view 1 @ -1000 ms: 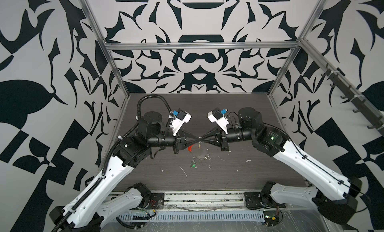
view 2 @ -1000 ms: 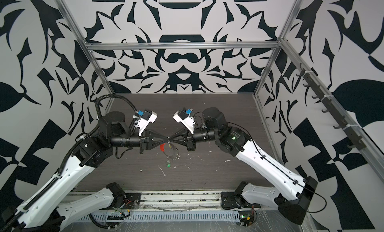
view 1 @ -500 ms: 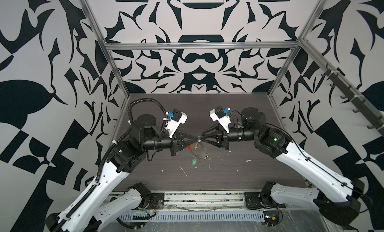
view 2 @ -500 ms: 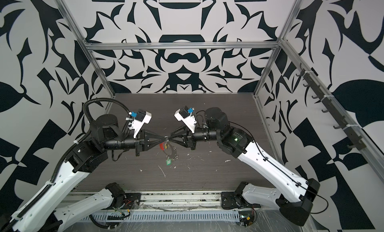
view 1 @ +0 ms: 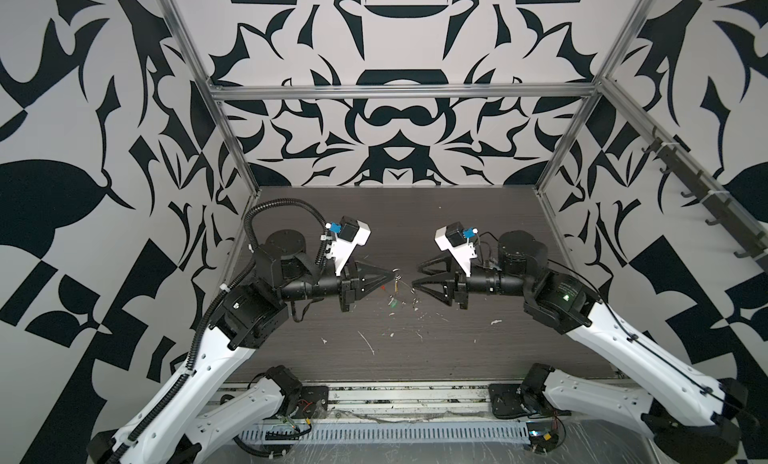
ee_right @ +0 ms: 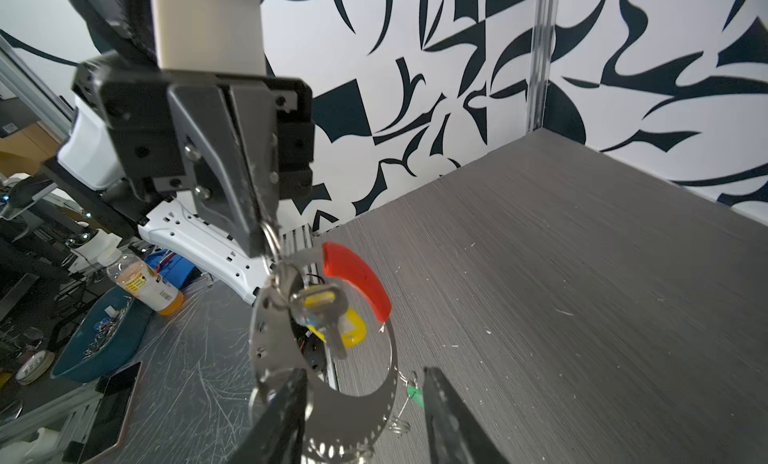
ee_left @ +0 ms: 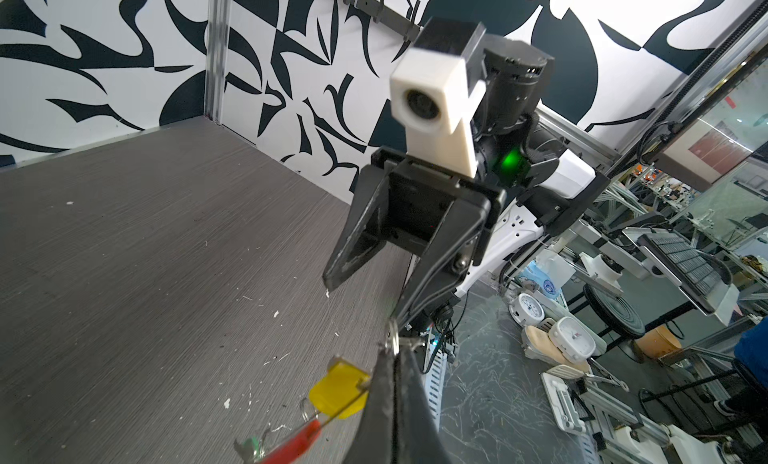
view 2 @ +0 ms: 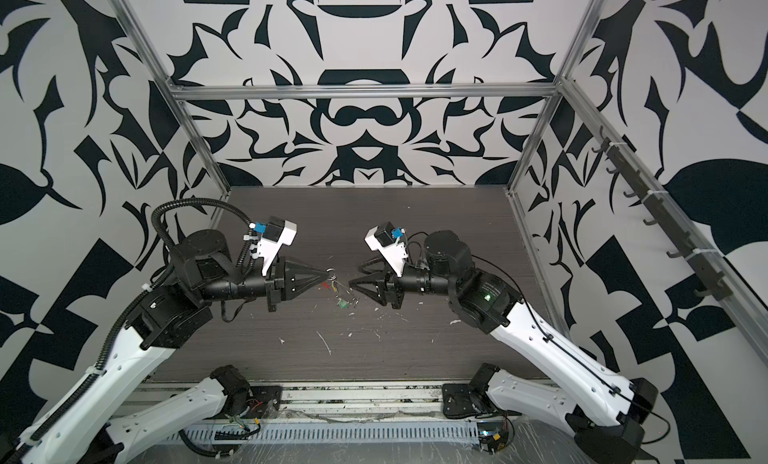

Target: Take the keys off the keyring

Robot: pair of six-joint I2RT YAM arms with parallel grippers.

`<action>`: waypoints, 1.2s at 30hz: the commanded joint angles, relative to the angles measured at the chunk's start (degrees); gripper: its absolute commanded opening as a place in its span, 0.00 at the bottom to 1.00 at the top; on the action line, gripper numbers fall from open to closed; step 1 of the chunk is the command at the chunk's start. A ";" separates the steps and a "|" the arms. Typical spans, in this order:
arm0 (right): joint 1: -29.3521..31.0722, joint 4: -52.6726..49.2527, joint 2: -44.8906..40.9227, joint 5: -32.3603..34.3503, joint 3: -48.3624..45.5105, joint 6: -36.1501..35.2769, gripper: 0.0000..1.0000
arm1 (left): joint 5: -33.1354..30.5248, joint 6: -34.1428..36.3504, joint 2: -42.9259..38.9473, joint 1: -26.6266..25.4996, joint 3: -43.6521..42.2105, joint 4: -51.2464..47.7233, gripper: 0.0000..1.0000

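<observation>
— How are your arms set?

— Both rise from the near edge and bend inward. My forearms lie about level, with the wrists in line and the camera mounts on top. The grippers face each other near the middle, tips just apart.

— The left one?

— My left gripper [view 1: 392, 271] has its jaws pressed together to a point, pinching a small ring of the keyring [ee_right: 359, 277].

— And the right?

— My right gripper [view 1: 415, 276] has its jaws parted, and both fingers [ee_right: 282, 416] show in my right wrist view.
</observation>
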 commanded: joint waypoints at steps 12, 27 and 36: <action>1.41 10.73 -0.55 -1.41 -3.34 1.37 0.67 | 0.30 -2.83 -1.07 -0.08 -3.65 7.72 0.00; 5.15 12.86 3.27 1.29 -1.22 -0.31 0.68 | 0.67 -4.28 -1.55 -0.09 -5.35 10.90 0.00; 5.72 12.63 4.79 0.37 0.57 -0.77 0.42 | 0.58 -4.28 -1.77 -0.09 -5.90 11.08 0.00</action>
